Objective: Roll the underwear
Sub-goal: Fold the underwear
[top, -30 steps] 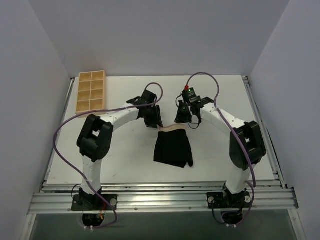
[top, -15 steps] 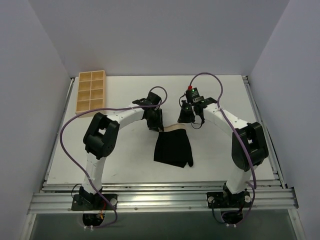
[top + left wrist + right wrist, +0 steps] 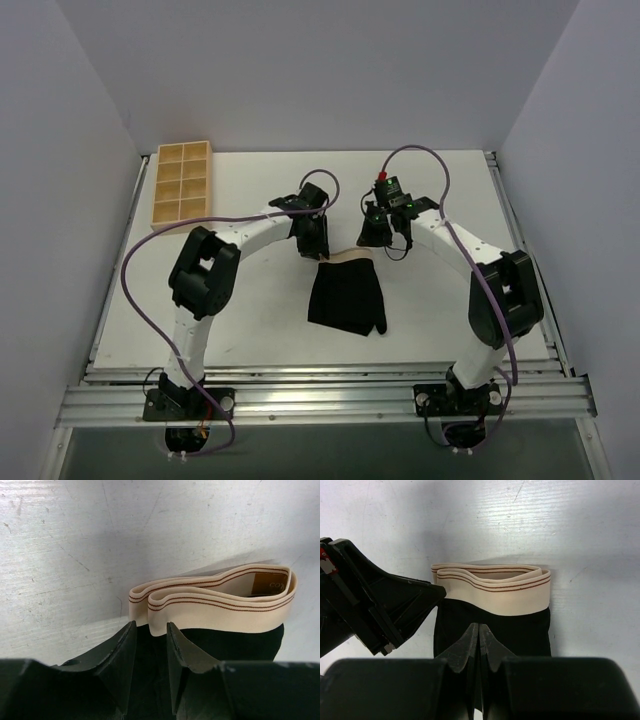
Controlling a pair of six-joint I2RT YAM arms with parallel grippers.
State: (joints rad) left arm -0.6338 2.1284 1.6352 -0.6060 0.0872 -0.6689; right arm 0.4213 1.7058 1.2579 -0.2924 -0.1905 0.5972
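Left gripper (image 3: 151,627) nearer the underwear (image 3: 345,297)

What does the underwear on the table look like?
The underwear is small, soft black cloth with a cream waistband striped in thin brown lines, with a tan label inside. It lies flat on the white table, waistband at the far end and doubled over, not yet rolled. The left jaws stand apart around the waistband's left corner. The right jaws are shut over the black cloth. Whether either touches it is unclear.
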